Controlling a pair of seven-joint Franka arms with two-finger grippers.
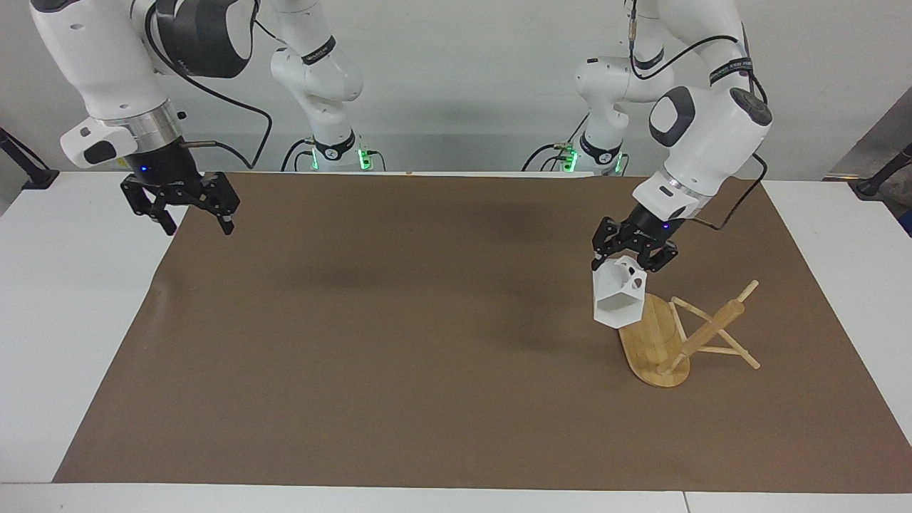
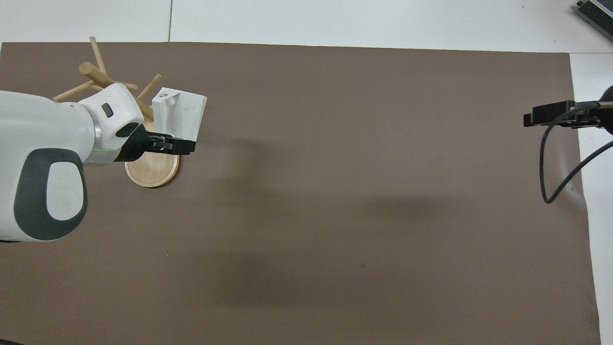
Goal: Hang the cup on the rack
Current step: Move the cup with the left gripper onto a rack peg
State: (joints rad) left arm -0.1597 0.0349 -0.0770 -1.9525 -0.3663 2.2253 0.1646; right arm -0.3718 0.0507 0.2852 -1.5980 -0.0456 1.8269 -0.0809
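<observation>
Facing view: cup [image 1: 618, 303] at right-centre of frame, tilted w/ mouth down toward camera, nothing seen inside. Hangs just under left gripper [image 1: 633, 262], clamped by its handle end, over upper edge of rack [image 1: 680, 338] base; rack standing upright on brown mat [image 1: 399, 342]. Right gripper [image 1: 191, 222] upper left of frame, over mat edge, fingers spread, holding nothing.

Overhead view: cup [image 2: 181, 114] upper left, just above left gripper [image 2: 178, 144], in front of rack [image 2: 112, 84] pegs. Right gripper [image 2: 550, 114] at right edge, still moving away.
</observation>
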